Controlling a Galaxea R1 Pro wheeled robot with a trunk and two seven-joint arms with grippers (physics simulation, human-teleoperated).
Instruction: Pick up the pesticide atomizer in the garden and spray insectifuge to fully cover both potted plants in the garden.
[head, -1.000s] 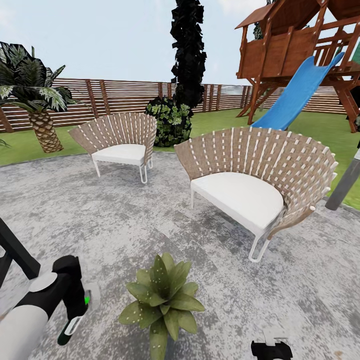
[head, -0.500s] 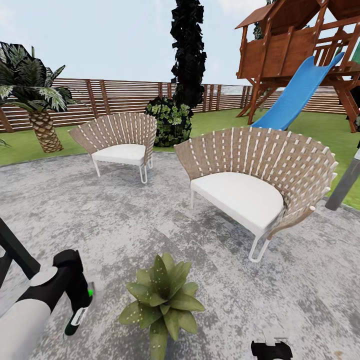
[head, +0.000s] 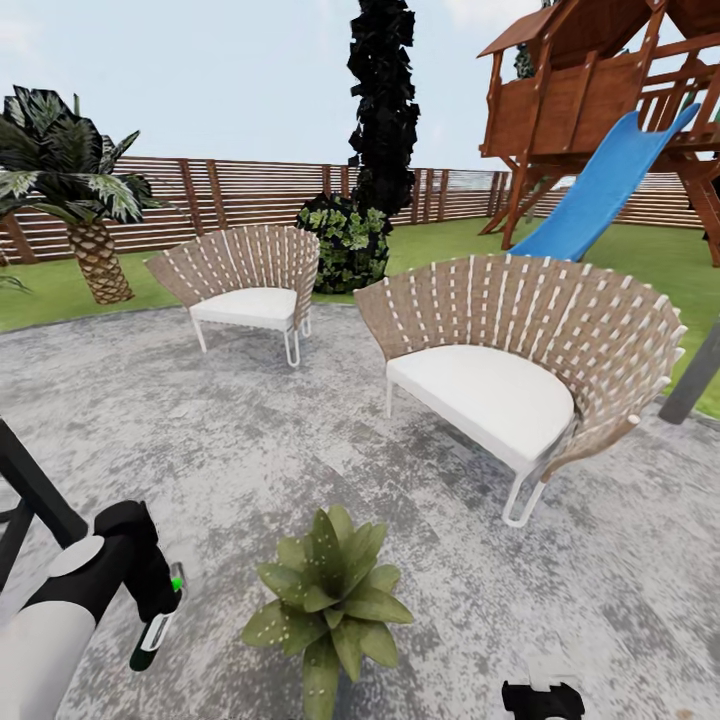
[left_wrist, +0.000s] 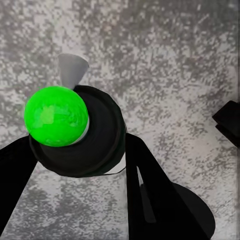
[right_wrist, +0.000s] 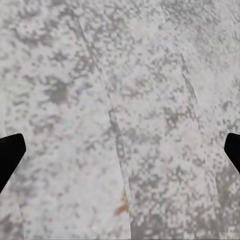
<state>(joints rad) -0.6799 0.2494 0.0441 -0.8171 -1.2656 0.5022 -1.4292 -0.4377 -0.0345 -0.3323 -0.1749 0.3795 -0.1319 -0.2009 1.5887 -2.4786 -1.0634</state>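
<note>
My left gripper (head: 160, 612) is shut on the pesticide atomizer (head: 153, 640), a slim dark-green bottle with a white label, hanging low over the patio at the lower left. In the left wrist view the atomizer (left_wrist: 82, 135) is a black round body with a bright green cap and a whitish nozzle, pinched between two black fingers (left_wrist: 150, 195). One potted plant (head: 326, 598), a rosette of broad green leaves, sits just right of the bottle, apart from it. The other potted plant is out of view. My right gripper (head: 542, 698) is open above bare stone, its fingertips (right_wrist: 10, 156) far apart.
Two wicker chairs (head: 250, 278) (head: 520, 350) stand on the grey stone patio (head: 220, 440). Behind are a palm (head: 80, 200), a slatted fence (head: 250, 195), a bush (head: 350, 240) and a playset with a blue slide (head: 600, 185). A black bar (head: 35, 490) crosses at left.
My left arm has shifted the atomizer slightly, and its whitish head has turned out of sight in the head view. The whole head view has moved a little. The plant stays put.
</note>
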